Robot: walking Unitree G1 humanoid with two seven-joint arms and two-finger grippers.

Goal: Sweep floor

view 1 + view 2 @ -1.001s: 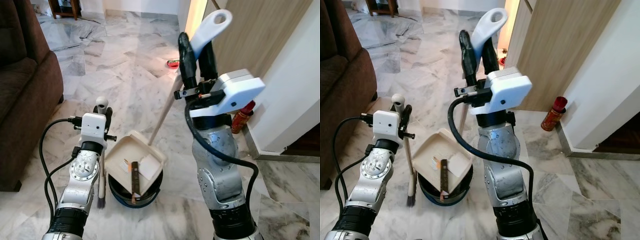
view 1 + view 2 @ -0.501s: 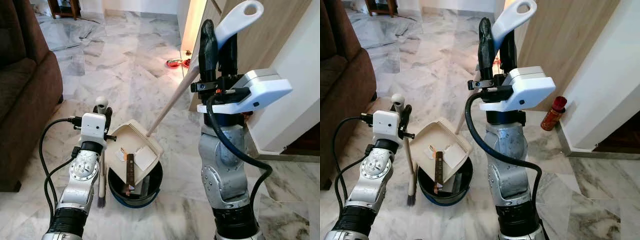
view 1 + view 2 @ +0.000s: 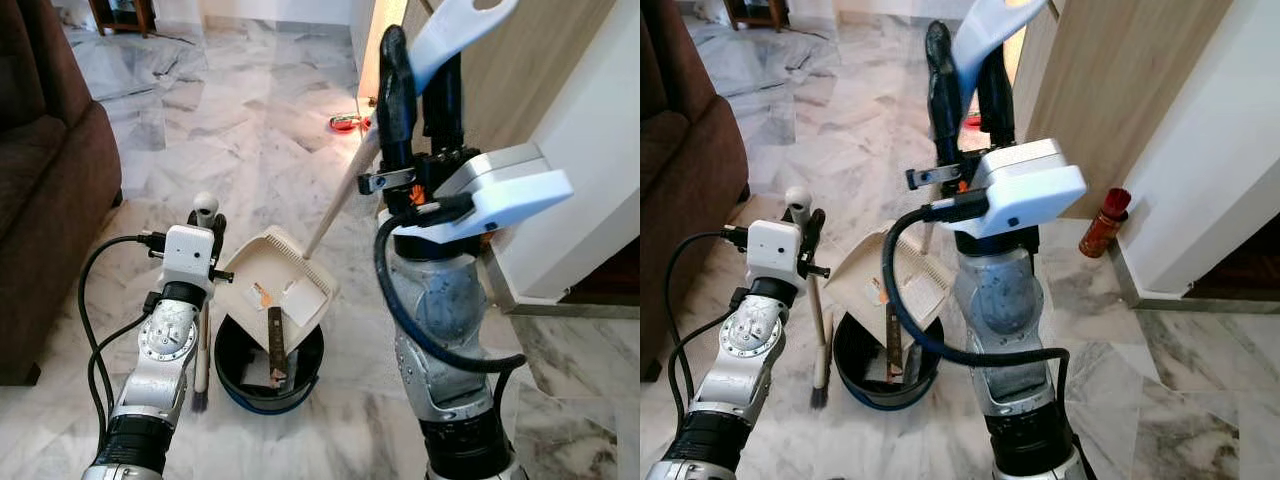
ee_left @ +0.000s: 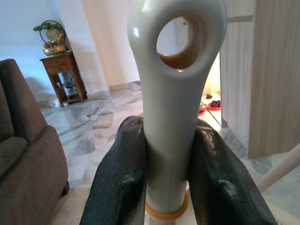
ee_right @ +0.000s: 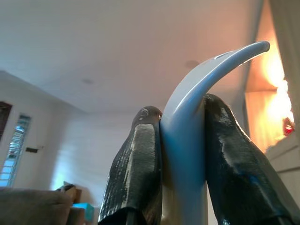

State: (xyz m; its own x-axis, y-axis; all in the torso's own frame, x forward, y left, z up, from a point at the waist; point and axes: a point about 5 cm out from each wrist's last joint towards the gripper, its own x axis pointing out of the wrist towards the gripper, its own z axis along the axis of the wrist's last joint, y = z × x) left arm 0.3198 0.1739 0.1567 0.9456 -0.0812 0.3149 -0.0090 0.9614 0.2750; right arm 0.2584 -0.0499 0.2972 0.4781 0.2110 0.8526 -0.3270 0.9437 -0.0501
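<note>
My right gripper [image 3: 420,60] is shut on the white grip [image 3: 455,25] of a long-handled dustpan, raised high at the centre right. The cream dustpan [image 3: 285,280] hangs tilted steeply over a black bin [image 3: 305,370] on the marble floor. A brown stick [image 3: 275,340] and white paper scraps lie in the pan over the bin. My left gripper [image 3: 207,222] is shut on the white handle of a small brush [image 3: 203,345], which stands upright with its bristles on the floor beside the bin. The wrist views show the left fingers [image 4: 124,178] and the right fingers [image 5: 136,168] clamped on their handles.
A brown sofa [image 3: 40,190] fills the left side. A wooden panel [image 3: 540,60] and a white wall corner [image 3: 600,180] stand at the right, with a red bottle [image 3: 1103,222] at their foot. Red bowls [image 3: 345,122] lie on the floor further back. Open marble floor stretches ahead.
The right gripper swung the handle, tipping the dustpan steeper over the bin. The brown stick stayed in the pan. The left arm and brush stayed put.
</note>
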